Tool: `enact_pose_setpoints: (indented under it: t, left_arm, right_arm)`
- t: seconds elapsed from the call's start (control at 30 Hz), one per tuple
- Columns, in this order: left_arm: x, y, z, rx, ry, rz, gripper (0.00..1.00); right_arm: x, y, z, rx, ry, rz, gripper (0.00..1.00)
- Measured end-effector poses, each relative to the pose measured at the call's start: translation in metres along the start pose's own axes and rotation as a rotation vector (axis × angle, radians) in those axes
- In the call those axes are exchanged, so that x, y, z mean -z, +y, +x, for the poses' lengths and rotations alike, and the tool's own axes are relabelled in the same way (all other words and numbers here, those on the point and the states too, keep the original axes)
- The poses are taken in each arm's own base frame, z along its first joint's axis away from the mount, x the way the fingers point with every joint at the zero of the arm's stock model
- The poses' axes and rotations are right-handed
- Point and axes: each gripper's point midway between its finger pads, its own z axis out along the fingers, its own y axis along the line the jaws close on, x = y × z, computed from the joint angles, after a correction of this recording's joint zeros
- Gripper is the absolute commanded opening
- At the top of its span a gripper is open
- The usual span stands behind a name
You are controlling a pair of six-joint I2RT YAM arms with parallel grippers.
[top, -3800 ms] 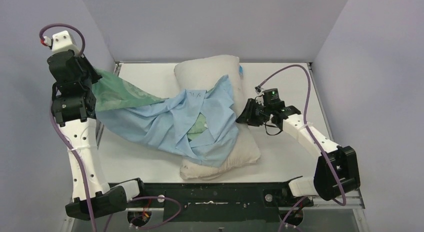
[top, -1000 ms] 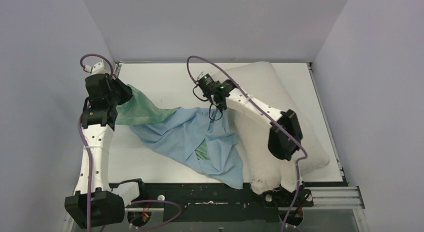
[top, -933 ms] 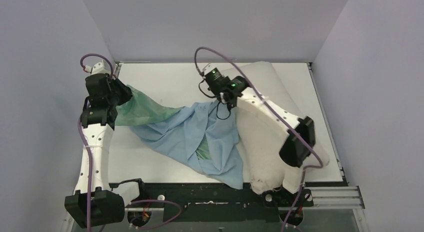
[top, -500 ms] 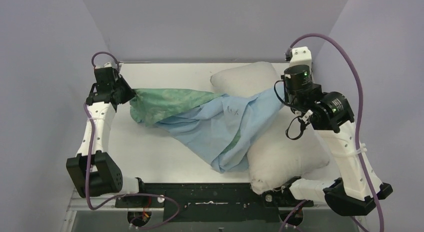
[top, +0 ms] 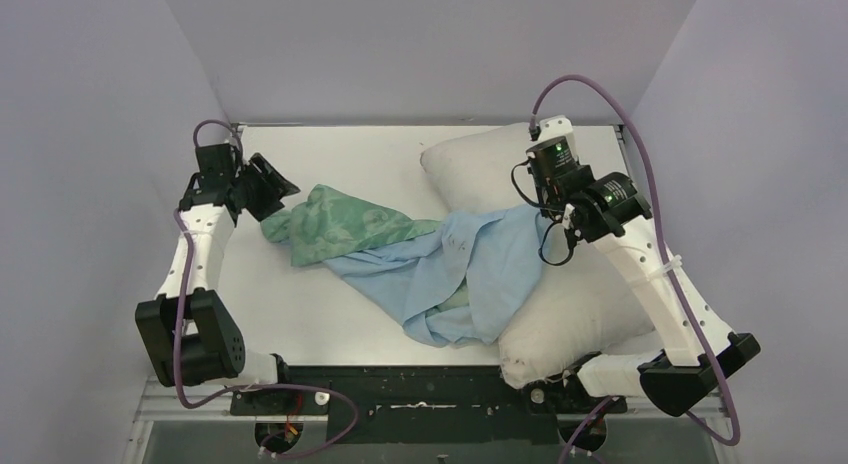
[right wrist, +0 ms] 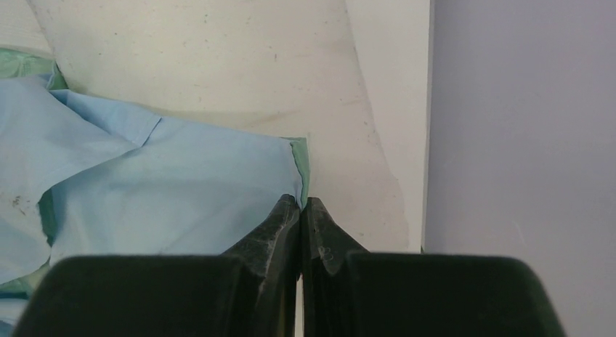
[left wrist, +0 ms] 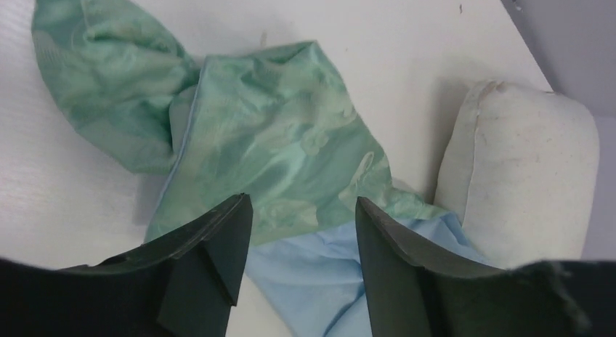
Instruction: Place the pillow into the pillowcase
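**Q:** Location of the pillow (top: pixel 575 314)?

**A:** On the table (top: pixel 330 149), lying diagonally, outside the pillowcase (top: pixel 450 274). The blue part of the pillowcase overlaps the pillow's left flank. The green end lies bunched left of the pillow.

**Q:** What does each view add?

**A:** Right wrist view: the right gripper (right wrist: pixel 300 202) is clenched on a blue corner of the pillowcase, atop the pillow. Left wrist view: the left gripper (left wrist: pixel 301 206) has its jaws spread and holds nothing, above the green end. Only the top view shows the whole pillow.

**Q:** Count?

**A:** One pillow, one pillowcase, two grippers.

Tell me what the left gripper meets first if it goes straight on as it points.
Probably the shiny teal-green damask pillowcase, crumpled just ahead of the left gripper; depth is unclear.
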Motion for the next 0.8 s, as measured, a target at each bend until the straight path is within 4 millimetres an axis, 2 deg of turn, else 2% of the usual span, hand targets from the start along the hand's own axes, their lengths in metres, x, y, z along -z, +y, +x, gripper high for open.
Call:
enact_pose_setpoints:
  t: [0.07, 0.13, 0.23, 0.47, 0.67, 0.8]
  left_arm:
    - [0.003, 0.007, 0.019, 0.056, 0.019, -0.002, 0.42]
    - [0.002, 0.018, 0.039, 0.128, 0.044, -0.015, 0.42]
    - [-0.001, 0.036, 0.068, 0.224, 0.089, -0.072, 0.54]
    - [0.001, 0.058, 0.082, 0.283, 0.05, -0.135, 0.72]
    - [-0.018, 0.087, 0.116, 0.325, 0.101, -0.163, 0.73]
    - [-0.031, 0.095, 0.12, 0.335, 0.114, -0.174, 0.73]
  right_arm:
    - [0.0, 0.001, -0.002, -0.01, -0.007, -0.011, 0.0]
    - [0.0, 0.004, -0.005, -0.019, -0.02, -0.026, 0.0]
    - [0.0, 0.007, -0.009, -0.03, -0.035, -0.044, 0.0]
    - [-0.005, 0.016, -0.008, -0.021, -0.048, -0.077, 0.0]
    - [-0.009, 0.024, -0.007, -0.012, -0.053, -0.112, 0.0]
    - [-0.01, 0.025, -0.009, -0.011, -0.068, -0.124, 0.0]
